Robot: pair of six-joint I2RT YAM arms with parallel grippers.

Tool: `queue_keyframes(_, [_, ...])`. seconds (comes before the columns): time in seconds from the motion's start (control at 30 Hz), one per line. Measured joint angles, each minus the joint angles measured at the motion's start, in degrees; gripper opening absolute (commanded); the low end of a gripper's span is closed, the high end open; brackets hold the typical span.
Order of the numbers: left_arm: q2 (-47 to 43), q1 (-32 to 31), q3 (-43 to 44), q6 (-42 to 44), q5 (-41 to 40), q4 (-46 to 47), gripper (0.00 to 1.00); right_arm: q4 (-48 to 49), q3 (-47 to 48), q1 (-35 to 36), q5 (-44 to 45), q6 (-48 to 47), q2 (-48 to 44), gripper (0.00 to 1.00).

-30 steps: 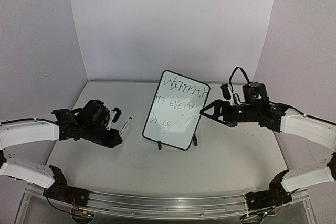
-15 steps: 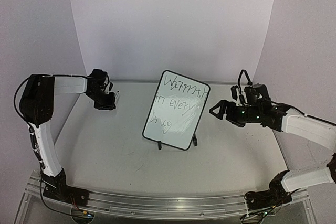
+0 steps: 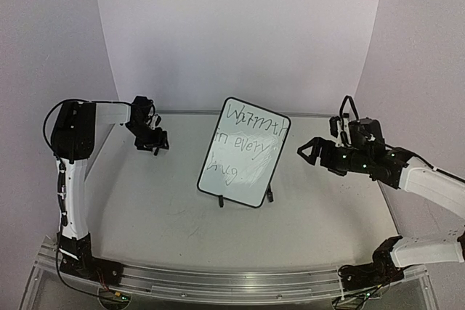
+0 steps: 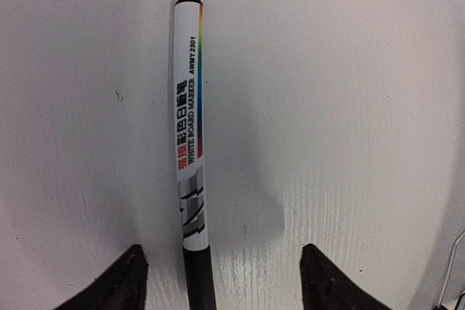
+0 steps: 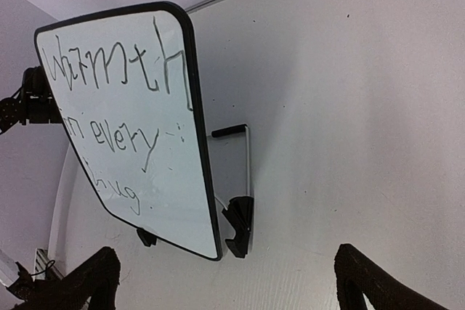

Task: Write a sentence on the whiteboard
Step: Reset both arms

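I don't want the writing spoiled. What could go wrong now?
The whiteboard marker lies loose on the table, in the gap of the open left tool; it could roll away. The right tool hangs open near the whiteboard, which stands only on little feet, so a bump might tip it or smear the sentence.
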Motion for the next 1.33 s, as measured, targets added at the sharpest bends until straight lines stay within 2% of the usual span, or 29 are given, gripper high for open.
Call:
queue_keyframes(0.13, [-2.3, -0.1, -3.6, 0.1, -2.1, 2.1, 0.97, -0.6, -0.1, 0.0, 1.4, -0.4, 0.6, 0.98])
queue_keyframes(0.3, [-10.1, 0.4, -13.7, -1.5, -6.0, 5.5, 0.99, -1.0, -0.1, 0.0, 4.8, -2.4, 1.8, 0.98])
queue_keyframes(0.43, [-21.8, 1.6, -23.9, -3.3, -10.8, 10.4, 0.99, -1.5, -0.1, -1.4, 8.0, -4.8, 2.0, 0.98])
queue_keyframes(0.63, [-41.2, 3.8, -36.5, -4.2, -19.6, 21.0, 1.00, -1.1, -0.8, -8.7, 12.0, -9.0, 0.9, 0.98])
queue_keyframes(0.83, [-57.2, 4.4, -52.4, -5.1, -28.3, 31.4, 0.99, 6.3, -10.2, -12.0, 19.2, -14.7, -10.9, 0.98])
queue_keyframes(1.07, [-62.0, 4.4, -67.8, -5.8, -33.5, 41.5, 0.99, 17.0, -21.6, -12.0, 26.3, -20.4, -20.5, 0.98])
queue_keyframes(1.33, [-65.1, 4.4, -72.3, -5.7, -35.6, 45.9, 0.99, 20.0, -27.3, -12.0, 29.6, -21.9, -22.7, 0.98])
